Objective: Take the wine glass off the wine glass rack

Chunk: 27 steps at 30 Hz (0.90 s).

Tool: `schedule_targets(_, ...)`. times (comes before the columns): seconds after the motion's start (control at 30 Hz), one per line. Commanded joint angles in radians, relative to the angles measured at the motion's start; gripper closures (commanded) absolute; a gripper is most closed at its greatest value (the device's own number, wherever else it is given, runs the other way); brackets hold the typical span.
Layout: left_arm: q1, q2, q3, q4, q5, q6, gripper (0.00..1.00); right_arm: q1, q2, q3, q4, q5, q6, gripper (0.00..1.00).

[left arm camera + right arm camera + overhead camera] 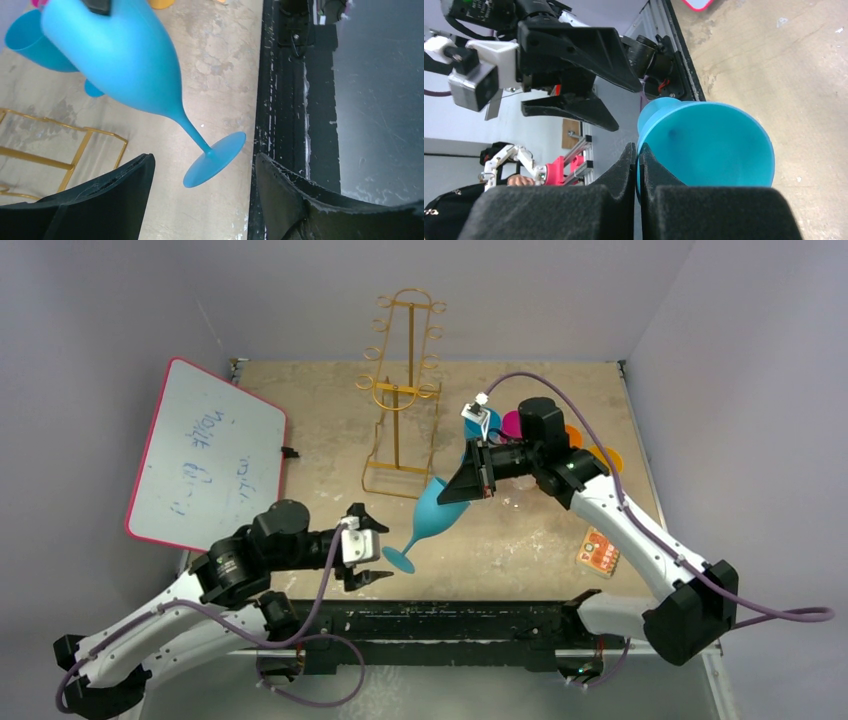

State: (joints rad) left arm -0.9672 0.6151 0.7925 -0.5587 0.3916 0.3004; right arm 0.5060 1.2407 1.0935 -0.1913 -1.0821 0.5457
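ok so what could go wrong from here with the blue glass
1. The right tool pinches only the rim of the wine glass, which hangs tilted; it could swivel or slip out.
2. The left tool stands open by the foot without gripping it; a release now would likely drop the glass near the front edge of the table.
3. The other glasses sit close behind the right arm and could get knocked if it swings back.

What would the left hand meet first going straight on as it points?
Probably the foot of the blue wine glass, ahead between the left hand's open fingers, though depth is unclear. The right hand holds that glass.
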Motion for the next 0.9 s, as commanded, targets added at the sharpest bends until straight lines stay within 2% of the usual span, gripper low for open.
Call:
schedule_targets(0.0,0.003,-0.067,-0.021,0.125,-0.092,-0.089,0.26,0.006,-0.038,-0.011,-0.034,0.054,-0.042,1.0)
schedule_targets(0.2,0.002,-0.132,-0.062,0.184,-0.193,-0.183,0.23,0.008,-0.059,-0.025,-0.009,0.115,-0.013,1.0)
schedule_targets(0.43,0.003,-0.144,-0.073,0.199,-0.427,-0.297,0.21,0.026,-0.083,0.014,-0.113,0.418,-0.01,1.0)
schedule_targets(0.63,0.003,-0.166,-0.054,0.187,-0.777,-0.505,0.2,0.055,-0.143,0.0,-0.148,0.589,0.02,1.0)
schedule_targets(0.77,0.003,-0.17,-0.048,0.126,-0.947,-0.608,0.19,0.077,-0.171,0.009,-0.197,0.7,0.032,1.0)
schedule_targets(0.87,0.003,-0.19,-0.055,0.069,-1.178,-0.815,0.17,0.14,-0.19,0.026,-0.207,0.813,0.045,1.0)
